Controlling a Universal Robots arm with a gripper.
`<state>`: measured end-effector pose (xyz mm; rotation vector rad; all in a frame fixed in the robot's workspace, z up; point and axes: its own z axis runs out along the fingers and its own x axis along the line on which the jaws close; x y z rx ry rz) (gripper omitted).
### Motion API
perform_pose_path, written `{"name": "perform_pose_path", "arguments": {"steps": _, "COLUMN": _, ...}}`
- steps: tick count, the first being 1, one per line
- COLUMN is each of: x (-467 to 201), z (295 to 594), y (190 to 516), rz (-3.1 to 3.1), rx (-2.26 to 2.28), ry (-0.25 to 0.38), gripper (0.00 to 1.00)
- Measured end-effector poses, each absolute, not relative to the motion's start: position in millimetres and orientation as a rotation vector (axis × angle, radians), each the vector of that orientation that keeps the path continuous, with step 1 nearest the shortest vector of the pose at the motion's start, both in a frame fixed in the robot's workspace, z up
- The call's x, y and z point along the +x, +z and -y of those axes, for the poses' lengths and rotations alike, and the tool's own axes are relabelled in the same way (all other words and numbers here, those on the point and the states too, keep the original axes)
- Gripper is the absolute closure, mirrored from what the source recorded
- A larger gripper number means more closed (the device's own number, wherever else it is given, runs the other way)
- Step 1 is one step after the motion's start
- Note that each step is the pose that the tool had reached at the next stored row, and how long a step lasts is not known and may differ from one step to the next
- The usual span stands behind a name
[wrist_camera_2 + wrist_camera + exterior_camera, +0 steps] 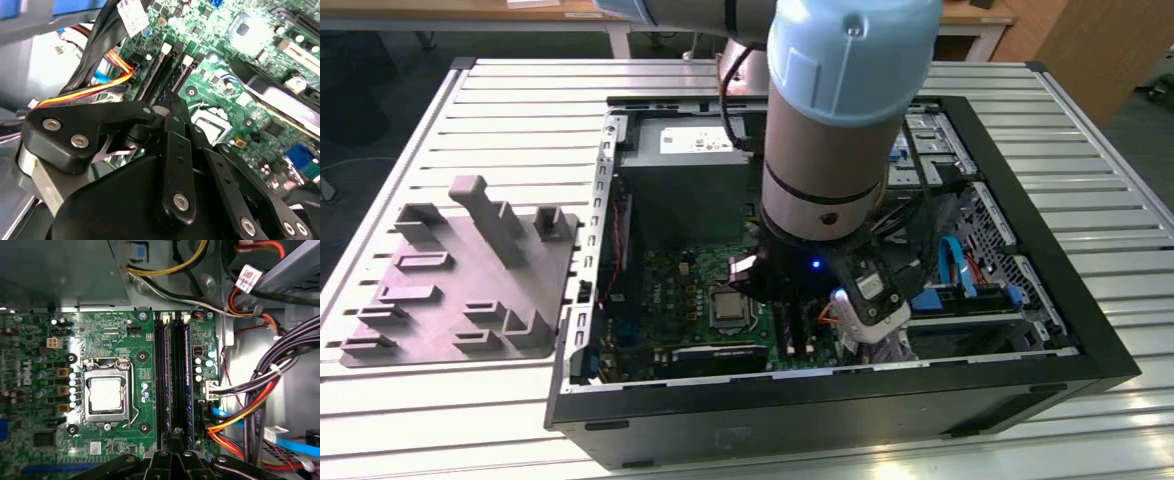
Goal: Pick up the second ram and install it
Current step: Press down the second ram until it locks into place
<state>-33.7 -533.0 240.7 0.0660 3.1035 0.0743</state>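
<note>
In both wrist views my gripper hangs low over the green motherboard, its black fingers drawn together to a shut tip. The tip sits at one end of the long black memory slots. In line with it, a thin dark stick stands edge-on in a slot, which I take for the second ram. Whether the tip touches it I cannot tell. A bluish strip runs along the neighbouring slot. In the exterior view the arm reaches down into the open computer case.
A grey plastic tray with upright pegs lies on the slatted table at the exterior view's left. The processor socket sits beside the slots. Bundles of black, red, yellow and orange cables and a blue cable crowd the other side.
</note>
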Motion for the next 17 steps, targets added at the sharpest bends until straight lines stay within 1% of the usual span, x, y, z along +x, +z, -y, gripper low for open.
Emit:
{"name": "perform_pose_path", "arguments": {"steps": 5, "x": -33.8, "z": 533.0, "y": 254.6, "rz": -3.104, "rx": 0.066, "ry": 0.068, "gripper": 0.90}}
{"name": "perform_pose_path", "arguments": {"steps": 9, "x": -33.8, "z": 530.0, "y": 256.3, "rz": -3.103, "rx": 0.066, "ry": 0.067, "gripper": 0.90}}
{"name": "perform_pose_path", "arguments": {"steps": 17, "x": -33.8, "z": 504.9, "y": 256.2, "rz": -3.103, "rx": 0.066, "ry": 0.066, "gripper": 0.90}}
